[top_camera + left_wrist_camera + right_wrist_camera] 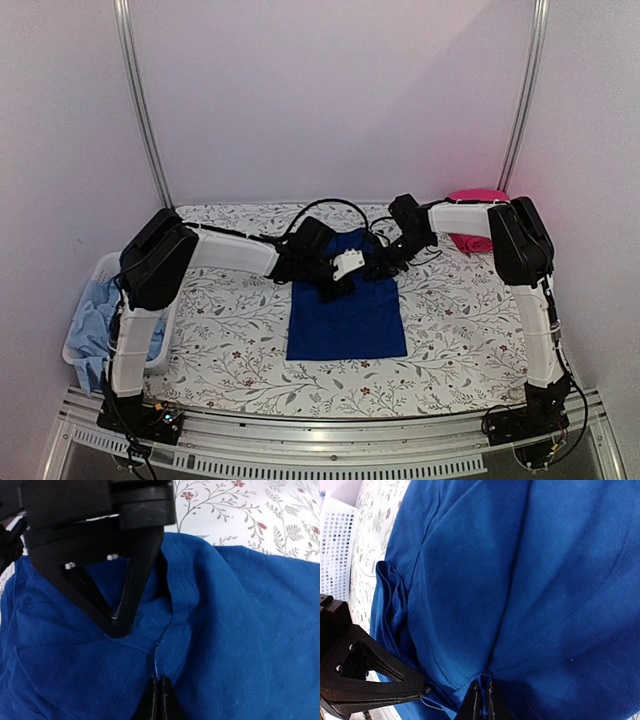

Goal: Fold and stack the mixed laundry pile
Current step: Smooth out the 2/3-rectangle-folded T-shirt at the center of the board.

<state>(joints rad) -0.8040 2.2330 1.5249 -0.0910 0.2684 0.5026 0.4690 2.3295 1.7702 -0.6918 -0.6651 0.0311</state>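
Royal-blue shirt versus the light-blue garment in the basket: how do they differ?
The royal-blue shirt lies spread out mid-table; the light-blue garment sits bunched in the white basket. The royal-blue shirt is pinched by the left fingers and right fingers; the light-blue garment is untouched. Both are soft blue cloth.

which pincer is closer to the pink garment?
Right. The right pincer grips the blue shirt near its middle, left of the pink garment; the left pincer grips it farther left.
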